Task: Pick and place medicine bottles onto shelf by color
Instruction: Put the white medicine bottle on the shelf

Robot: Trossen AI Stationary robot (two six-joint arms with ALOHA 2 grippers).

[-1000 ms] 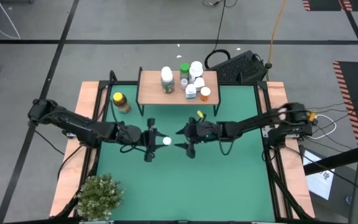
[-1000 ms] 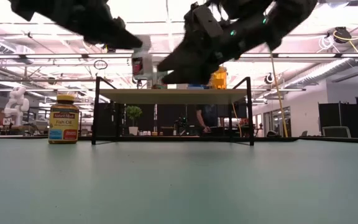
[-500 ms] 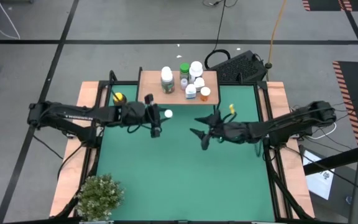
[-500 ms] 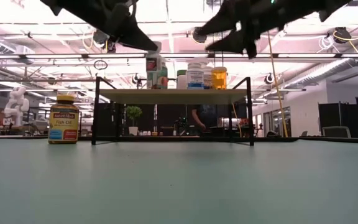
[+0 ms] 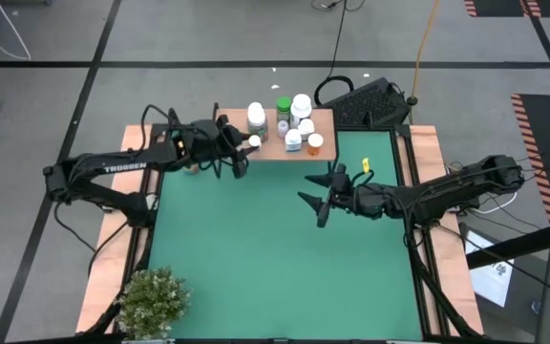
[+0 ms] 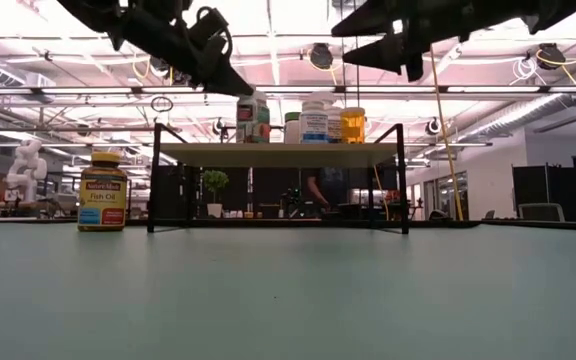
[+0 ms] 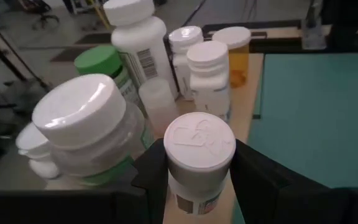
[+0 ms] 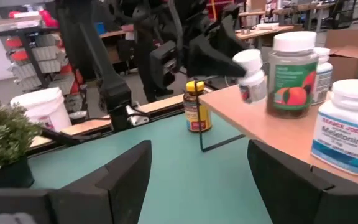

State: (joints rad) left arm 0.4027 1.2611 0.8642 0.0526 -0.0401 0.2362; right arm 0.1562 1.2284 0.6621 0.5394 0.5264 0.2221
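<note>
The shelf (image 5: 273,136) stands at the mat's far edge and carries several medicine bottles, among them a green-capped one (image 5: 284,105) and an orange one (image 5: 315,143). My left gripper (image 5: 244,145) is at the shelf's left front corner, shut on a small white bottle (image 7: 199,163). My right gripper (image 5: 321,197) hovers open and empty over the mat's right half, its fingers pointing left across the mat. An amber, yellow-capped bottle (image 6: 102,191) stands on the mat left of the shelf, mostly under my left arm in the high view. My left gripper pinches the white bottle's body just below the cap (image 7: 194,194) between its two fingers (image 7: 155,175). The fingers come nearly level from the table's left near side. The bottle (image 8: 251,77) stays roughly upright, cap up, just above the shelf board's left front corner.
A potted plant (image 5: 151,300) sits at the mat's near left corner. A wooden frame (image 5: 139,153) borders the green mat (image 5: 275,258). A dark keyboard-like object (image 5: 366,103) lies beyond the shelf's right end. People and furniture show in the room behind.
My left gripper has carried the white bottle from over the mat's middle toward the far edge and upward to the shelf's left front corner, swinging round to face the shelf. My right gripper has drawn back toward the table's right edge, risen and levelled, still open.
</note>
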